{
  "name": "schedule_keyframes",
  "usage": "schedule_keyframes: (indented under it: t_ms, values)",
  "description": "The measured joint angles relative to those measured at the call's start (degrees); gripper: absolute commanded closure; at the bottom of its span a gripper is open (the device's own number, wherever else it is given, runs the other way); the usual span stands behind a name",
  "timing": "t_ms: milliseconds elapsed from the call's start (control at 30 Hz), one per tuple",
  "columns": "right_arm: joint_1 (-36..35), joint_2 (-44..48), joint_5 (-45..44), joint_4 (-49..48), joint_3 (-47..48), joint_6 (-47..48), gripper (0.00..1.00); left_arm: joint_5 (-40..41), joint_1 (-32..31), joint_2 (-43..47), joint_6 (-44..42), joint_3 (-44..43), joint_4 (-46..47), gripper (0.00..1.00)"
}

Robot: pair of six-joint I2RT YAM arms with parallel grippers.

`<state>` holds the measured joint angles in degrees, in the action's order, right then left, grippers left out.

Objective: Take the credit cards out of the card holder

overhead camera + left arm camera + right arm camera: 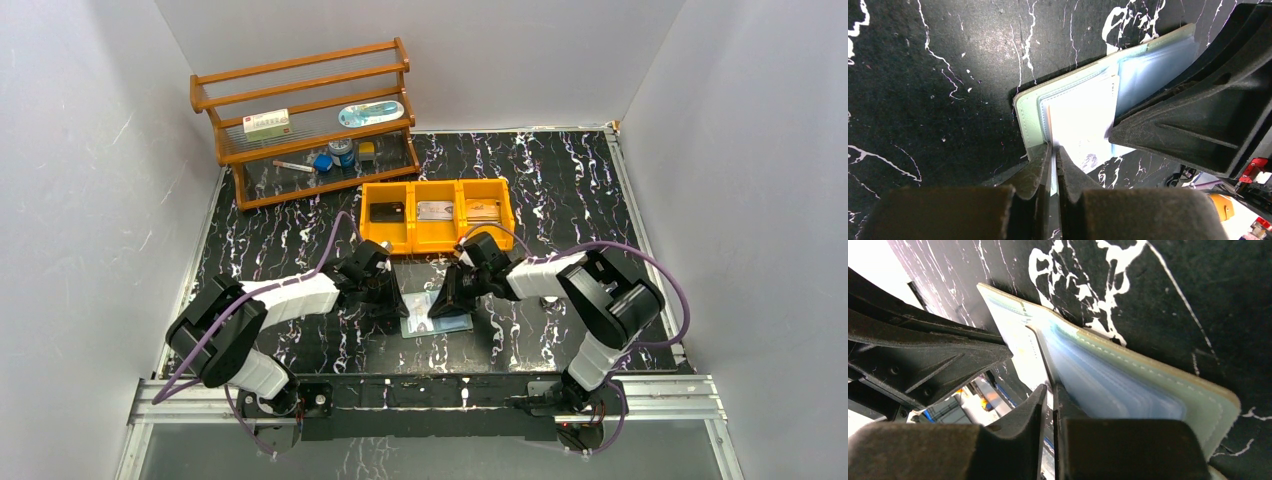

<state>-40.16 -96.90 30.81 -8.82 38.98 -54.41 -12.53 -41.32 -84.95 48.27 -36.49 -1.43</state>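
While card holder (437, 318) is lying mid-near on table (560, 180), left fingers (1035, 170) are pinching its edge, right fingers (1023, 415) are sitting almost shut at pale card (1083, 120), grip unclear; cards (437, 210) are sitting in orange bin (437, 244), farther back.

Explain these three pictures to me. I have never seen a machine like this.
Two robot arms stand at the near edge of a table, each ending in a two-finger gripper. The wide picture looks down from above; the other two come from cameras on the wrists. On the black table lie an orange bin, a wooden rack and, in front, the card holder. The left gripper and right gripper both pinch thin pale leaves at its open edge; card or sleeve, I cannot tell.
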Motion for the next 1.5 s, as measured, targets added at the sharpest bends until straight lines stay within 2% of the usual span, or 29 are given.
schedule_keyframes:
  t_ms: [100,167,367,700,1033,1067,1167,1300,1367,1500]
  values:
    - [0.2,-0.2,0.5,-1.7,-1.1,-1.1,0.91,0.0,0.0,0.1,-0.6,0.0,0.1,1.0]
    - [0.3,-0.3,0.9,-2.6,-1.4,-1.6,1.0,0.1,0.0,0.2,-0.8,0.0,0.1,1.0]
    - [0.3,-0.4,1.5,-6.0,-3.2,-4.0,1.0,1.1,0.0,1.1,-0.8,0.8,0.9,1.0]
    - [0.2,8.1,-4.0,-3.4,-4.2,-3.5,1.0,2.5,-0.6,1.6,-0.1,1.7,2.2,1.0]
    - [1.0,10.7,-6.4,-1.1,-5.1,-2.8,1.0,2.7,-0.8,1.6,-0.1,1.7,2.3,1.0]
    - [1.0,11.0,-6.6,-0.8,-5.1,-2.6,0.98,2.7,-0.8,1.6,-0.1,1.7,2.3,1.0]
    - [1.2,11.1,-6.6,-0.5,-5.1,-2.1,0.82,2.7,-0.8,1.6,-0.2,1.7,2.4,1.0]
    - [1.2,8.4,-5.5,-0.3,-4.1,-1.0,0.67,2.6,-0.8,1.6,-0.5,1.7,2.5,1.0]
    - [1.2,6.6,-5.2,-0.5,-3.8,-0.9,0.64,2.6,-0.8,1.6,-0.7,1.7,2.5,1.0]
    - [1.2,3.3,-2.1,-2.3,-3.3,-1.0,0.65,2.5,-0.8,1.6,-0.9,1.7,2.5,1.0]
